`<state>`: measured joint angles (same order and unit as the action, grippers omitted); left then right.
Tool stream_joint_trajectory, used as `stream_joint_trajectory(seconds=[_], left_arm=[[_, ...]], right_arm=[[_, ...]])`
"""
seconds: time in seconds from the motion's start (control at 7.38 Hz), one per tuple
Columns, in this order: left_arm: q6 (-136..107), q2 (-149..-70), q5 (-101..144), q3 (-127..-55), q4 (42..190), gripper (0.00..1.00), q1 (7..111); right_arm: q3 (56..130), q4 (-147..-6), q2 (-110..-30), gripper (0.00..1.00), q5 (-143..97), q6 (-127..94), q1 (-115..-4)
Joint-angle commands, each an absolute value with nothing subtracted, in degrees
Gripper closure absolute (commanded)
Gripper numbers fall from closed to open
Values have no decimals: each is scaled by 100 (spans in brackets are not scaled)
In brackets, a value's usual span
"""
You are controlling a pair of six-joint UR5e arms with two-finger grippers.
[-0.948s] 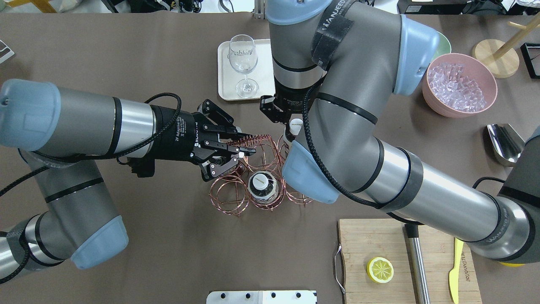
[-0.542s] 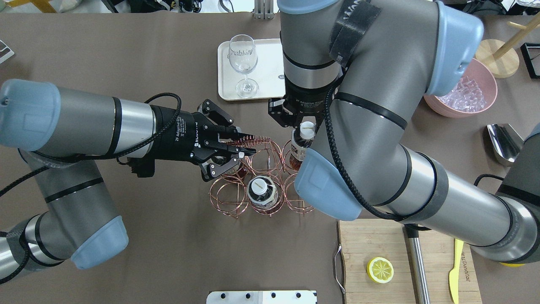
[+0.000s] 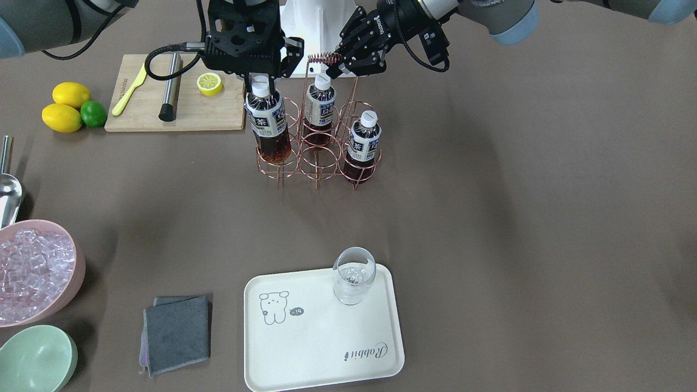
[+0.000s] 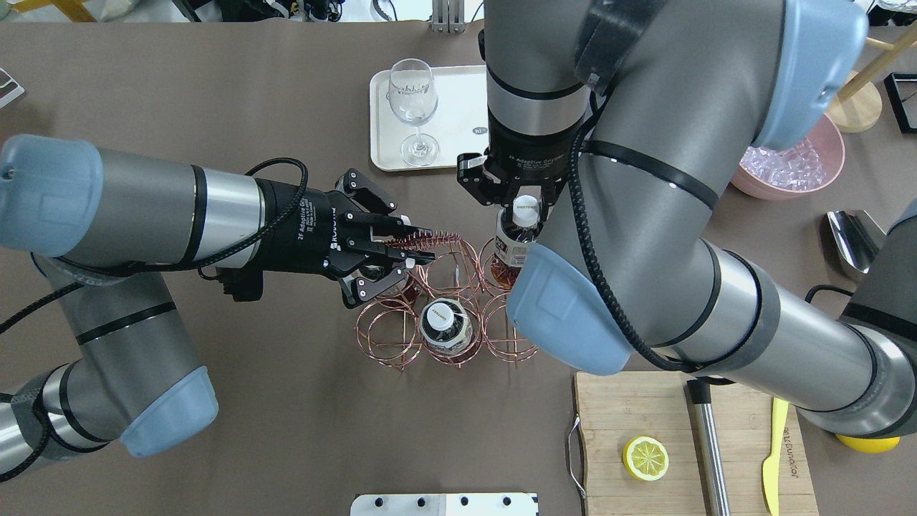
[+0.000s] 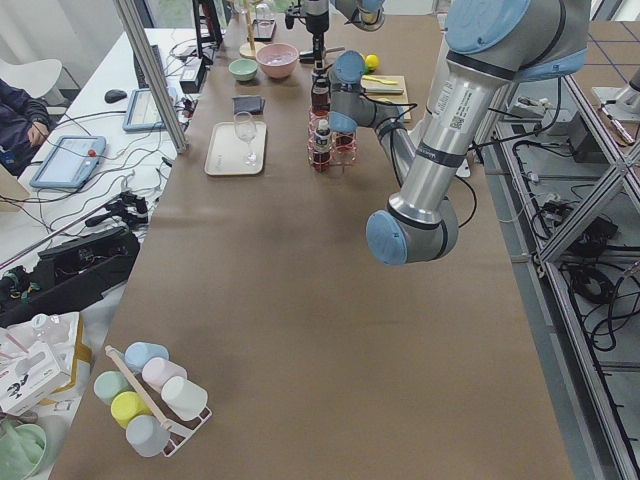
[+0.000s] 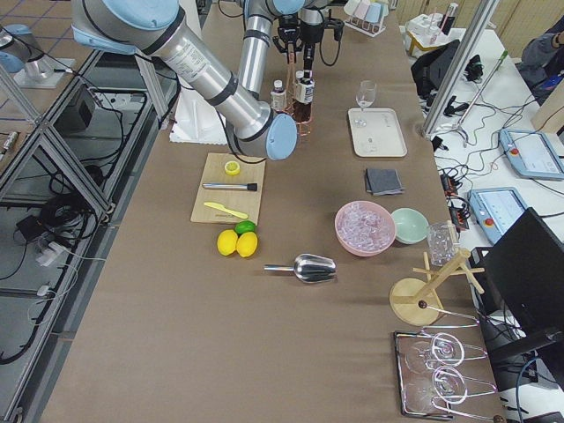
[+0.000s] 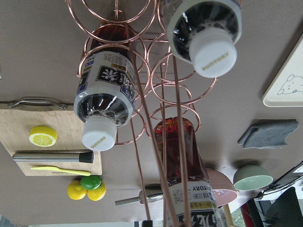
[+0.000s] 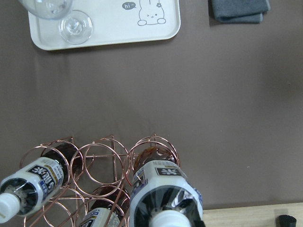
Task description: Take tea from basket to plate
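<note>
The copper wire basket (image 3: 318, 161) stands mid-table with three tea bottles. My left gripper (image 4: 419, 251) is shut on the coil-wrapped handle top (image 3: 321, 55), and also shows in the front view (image 3: 336, 59). My right gripper (image 4: 525, 208) is shut on the white cap of one tea (image 3: 267, 122), upright and raised, its base still at ring level. It also shows in the right wrist view (image 8: 163, 189). Two other teas (image 3: 320, 106) (image 3: 364, 144) sit lower in their rings. The cream plate (image 3: 321, 337) lies apart on the far side, holding only a wine glass (image 3: 354, 280).
A cutting board (image 3: 207, 111) with a lemon half, a yellow knife and a steel rod lies beside the basket. A pink bowl (image 3: 80, 272) of ice, a green bowl (image 3: 35, 359), a grey cloth (image 3: 177, 332) and a metal scoop (image 3: 10, 190) lie on the right arm's side.
My right arm has risen with the tea bottle in its gripper, lifting it partway out of its ring. The left gripper stays shut on the basket handle, unmoved.
</note>
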<state>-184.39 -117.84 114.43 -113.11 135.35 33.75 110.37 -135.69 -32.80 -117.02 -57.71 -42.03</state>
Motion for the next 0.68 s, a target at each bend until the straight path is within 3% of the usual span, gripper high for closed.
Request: stream_joint_trajectory(seconds=[0.0,0.27,0.54], left_arm=[[-18439,-11786,11443,-11320,13535,100,3384],[-18448,-11812,11443,-11320,13518,100,3419],[-18439,-11847,11443,-11329,13509,100,3436]], right_arm=[[10847,-13544,-3191,100,-11987,-5504,-4578],[9929,-13186,-2788,100,-12330,-5265,-4912],[8708,-11969,-2733,100,-12646,-5238,-5132]])
